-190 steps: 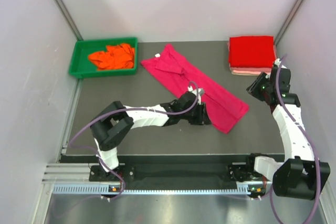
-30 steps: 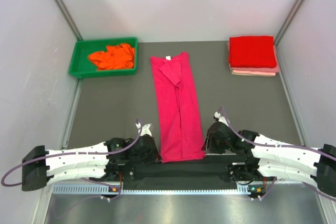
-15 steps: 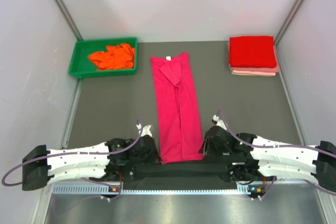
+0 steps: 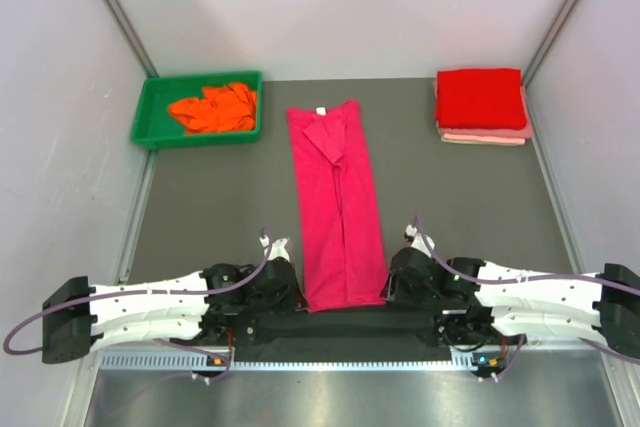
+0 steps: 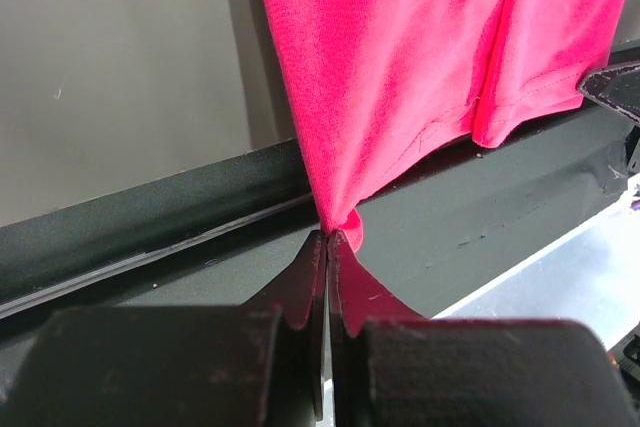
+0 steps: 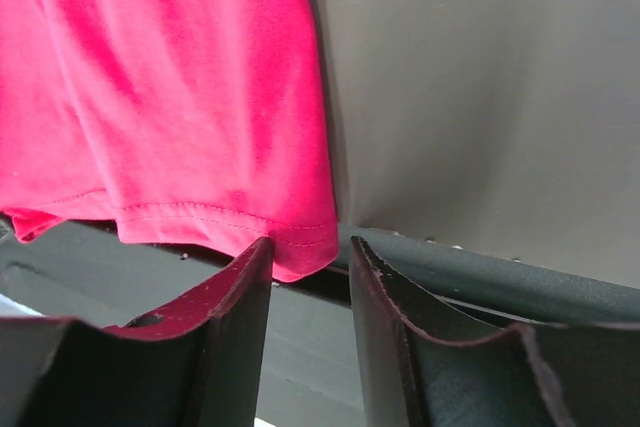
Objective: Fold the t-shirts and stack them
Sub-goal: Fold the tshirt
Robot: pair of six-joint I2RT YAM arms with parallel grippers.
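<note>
A magenta-pink t-shirt (image 4: 338,207), folded into a long strip, runs down the middle of the mat with its hem at the near edge. My left gripper (image 4: 297,292) is shut on the hem's left corner (image 5: 340,217), the cloth pulled taut from its tips (image 5: 327,239). My right gripper (image 4: 393,287) stands open at the hem's right corner (image 6: 305,242), which lies between its fingertips (image 6: 310,247) without being pinched. A folded bright red t-shirt (image 4: 480,97) lies on a pale pink one (image 4: 485,135) at the back right. An orange t-shirt (image 4: 213,107) lies crumpled in the tray.
The green plastic tray (image 4: 200,139) stands at the back left of the mat. A black rail (image 5: 500,217) runs along the near table edge just under the hem. White walls close in both sides and the back.
Since the oldest frame the magenta shirt has gone from slanted to straight, and both arms have come down to its hem. In the last second the right gripper edged nearer the hem's right corner.
</note>
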